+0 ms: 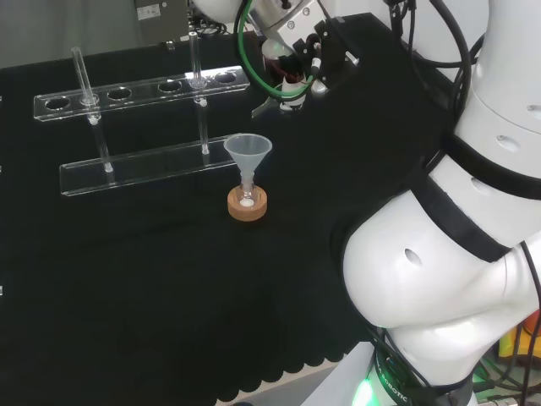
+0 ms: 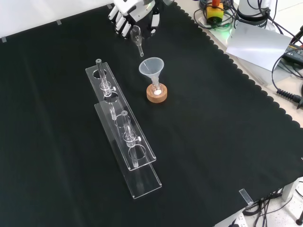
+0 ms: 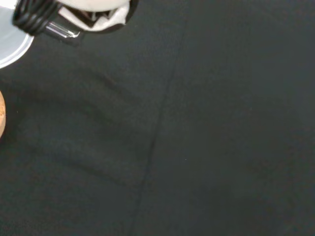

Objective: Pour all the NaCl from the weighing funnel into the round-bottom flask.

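A small round-bottom flask [image 2: 155,89] stands on a cork ring [image 2: 156,96] in mid-cloth, with a clear plastic funnel [image 2: 151,66] in its neck. White powder lies at the flask's bottom [image 1: 246,203]. The hand [image 2: 129,13] hovers at the front view's top, shut on a clear glass weighing funnel [image 2: 137,36] whose spout slants down toward the plastic funnel. The spout tip stops short of the rim, a little above and beside it. In the head view the hand [image 1: 296,49] and weighing funnel [image 1: 270,105] hang to the right of and beyond the plastic funnel [image 1: 248,150].
A clear acrylic test-tube rack stands left of the flask in the front view, with glass tubes standing in it [image 1: 84,76]. The cloth's scalloped edge [image 2: 246,90] runs along the right. In the wrist view the funnel rim [image 3: 9,46] and cork ring [image 3: 1,118] show.
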Controlling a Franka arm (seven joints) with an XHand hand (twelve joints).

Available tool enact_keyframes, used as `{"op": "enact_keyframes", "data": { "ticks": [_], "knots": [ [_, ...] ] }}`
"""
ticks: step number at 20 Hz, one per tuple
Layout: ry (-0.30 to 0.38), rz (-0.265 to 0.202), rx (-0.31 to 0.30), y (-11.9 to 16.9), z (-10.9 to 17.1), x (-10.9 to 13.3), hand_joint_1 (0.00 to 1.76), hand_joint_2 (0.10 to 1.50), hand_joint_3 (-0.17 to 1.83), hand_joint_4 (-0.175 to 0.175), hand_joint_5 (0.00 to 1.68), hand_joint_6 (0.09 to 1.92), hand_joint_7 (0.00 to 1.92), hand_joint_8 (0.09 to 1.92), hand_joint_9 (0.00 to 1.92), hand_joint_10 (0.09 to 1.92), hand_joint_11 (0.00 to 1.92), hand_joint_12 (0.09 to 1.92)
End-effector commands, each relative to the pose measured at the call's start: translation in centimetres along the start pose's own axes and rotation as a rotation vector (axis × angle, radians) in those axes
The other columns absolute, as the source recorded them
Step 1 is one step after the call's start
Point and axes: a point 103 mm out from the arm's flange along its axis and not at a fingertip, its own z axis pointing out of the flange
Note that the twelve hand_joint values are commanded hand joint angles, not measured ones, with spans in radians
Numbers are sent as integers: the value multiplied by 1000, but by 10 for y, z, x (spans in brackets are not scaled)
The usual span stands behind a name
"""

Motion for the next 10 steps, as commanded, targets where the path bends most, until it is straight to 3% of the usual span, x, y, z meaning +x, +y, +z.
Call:
{"op": "enact_keyframes", "data": {
  "ticks": [1, 10],
  "knots": [
    [63, 8, 2, 1, 4, -7, 1065, 701, 743, 175, 1085, 1038, 608, 655, 846, 522, 454, 1279],
    [141, 4, 8, 6, 13, -12, 1065, 701, 743, 175, 1085, 1038, 608, 656, 846, 523, 457, 1281]
  ]
}}
